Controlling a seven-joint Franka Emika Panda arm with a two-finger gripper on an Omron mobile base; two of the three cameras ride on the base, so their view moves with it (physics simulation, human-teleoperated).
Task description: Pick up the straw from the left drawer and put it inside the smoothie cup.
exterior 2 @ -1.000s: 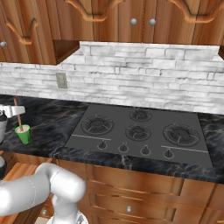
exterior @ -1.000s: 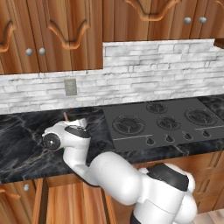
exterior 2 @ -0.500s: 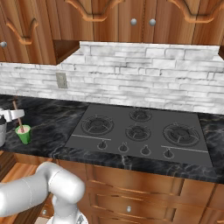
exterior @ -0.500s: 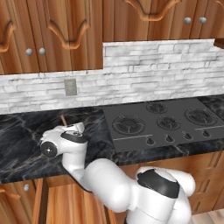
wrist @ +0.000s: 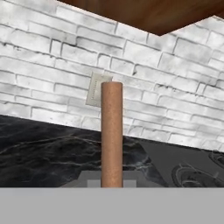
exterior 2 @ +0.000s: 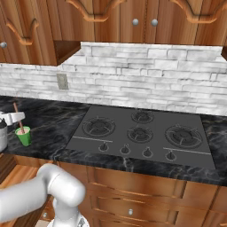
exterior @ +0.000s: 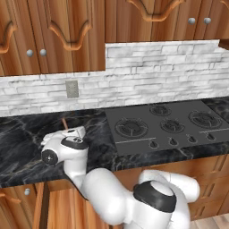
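- A rendered kitchen: a black marble table (exterior 2: 57, 128) with pale veins runs along a wall of white and grey stone brick (exterior 2: 146, 71), with carved brown wooden cabinets (exterior: 58, 31) carrying round silver knobs above it.
- A flat dark grey stove top (exterior 2: 142, 135) with several round burners and a row of small knobs is set into the table; a beige wall outlet (exterior 2: 61, 81) sits on the brick to its left.
- More brown wooden cabinet fronts (exterior 2: 146, 195) run below the table edge.
- A small green tapered cup with pink contents at its rim (exterior 2: 23, 135) stands upright on the table near its front edge, well left of the stove.
- A thin reddish-tan straw (exterior 2: 17, 116) rises from the cup's rim, tilted slightly; its lower end appears to be inside the cup.
- The white arm's tool (exterior 2: 11, 119) is just beside the straw's upper part, above the cup; whether it is closed on the straw or parted cannot be told.
- In the hand view the straw (wrist: 112, 133) stands as an upright column in the centre, before the brick wall and outlet.
- In the left base view the straw's top (exterior: 65, 123) pokes up behind the arm's wrist.
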